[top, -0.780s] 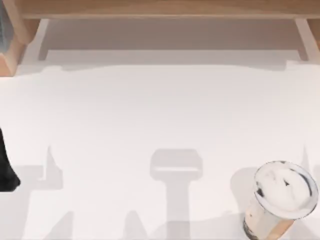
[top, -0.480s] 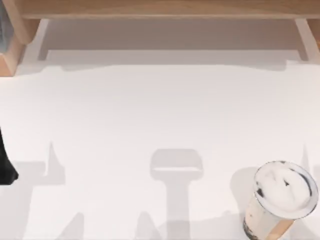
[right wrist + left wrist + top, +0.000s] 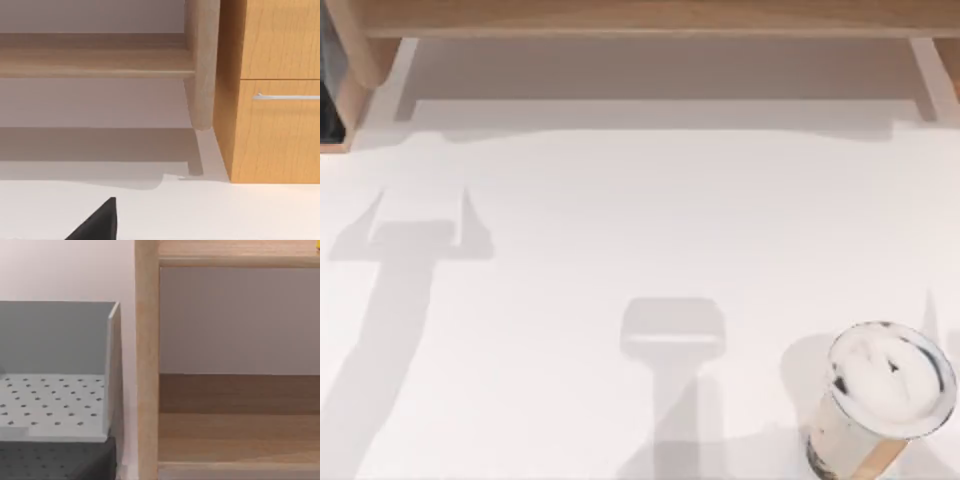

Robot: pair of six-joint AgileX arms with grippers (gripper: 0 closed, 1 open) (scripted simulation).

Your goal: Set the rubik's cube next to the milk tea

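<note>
From above, the milk tea [image 3: 880, 400] stands upright at the white desk's [image 3: 640, 220] near right corner, its sealed whitish top up and light brown drink inside. A wooden shelf [image 3: 640, 18] runs along the far edge.

The left wrist view faces a grey perforated bin [image 3: 55, 390] beside a wooden shelf post [image 3: 147, 360].

The right wrist view shows a dark tip of the right claw [image 3: 97, 222] over the desk, with a wooden drawer cabinet [image 3: 275, 90] beyond; I cannot tell how far it is open.
</note>
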